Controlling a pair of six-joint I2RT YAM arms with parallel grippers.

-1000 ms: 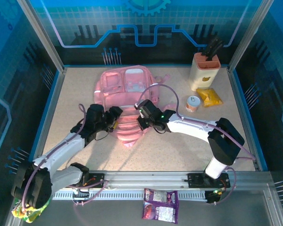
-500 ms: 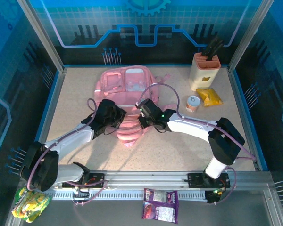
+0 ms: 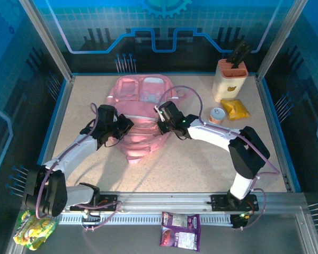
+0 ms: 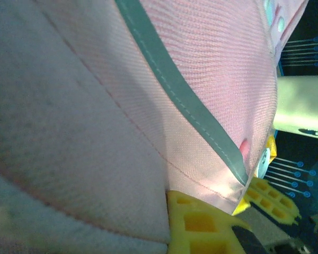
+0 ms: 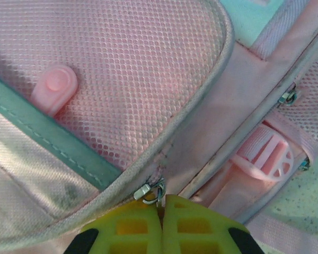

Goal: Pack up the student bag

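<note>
White arms (image 3: 77, 151) carry black joints, looping lilac cables (image 3: 188, 91) and yellow grid-moulded jaws.

The backpack (image 3: 142, 94) is taking up the middle of the table (image 3: 79, 106). Both arms are crossing the near half to reach it. The left gripper (image 3: 126, 127) and the right gripper (image 3: 161, 126) are pinching the middle of its front, so that side is being blocked. Bare tabletop is lying open to the bag's left, along the near strip between the arms, and in the right near corner. At the far right a knife block (image 3: 230, 79), a can (image 3: 217, 116) and a yellow packet (image 3: 236, 109) are crowding the corner. A cable (image 3: 193, 98) is arching across the gap between can and bag.
</note>
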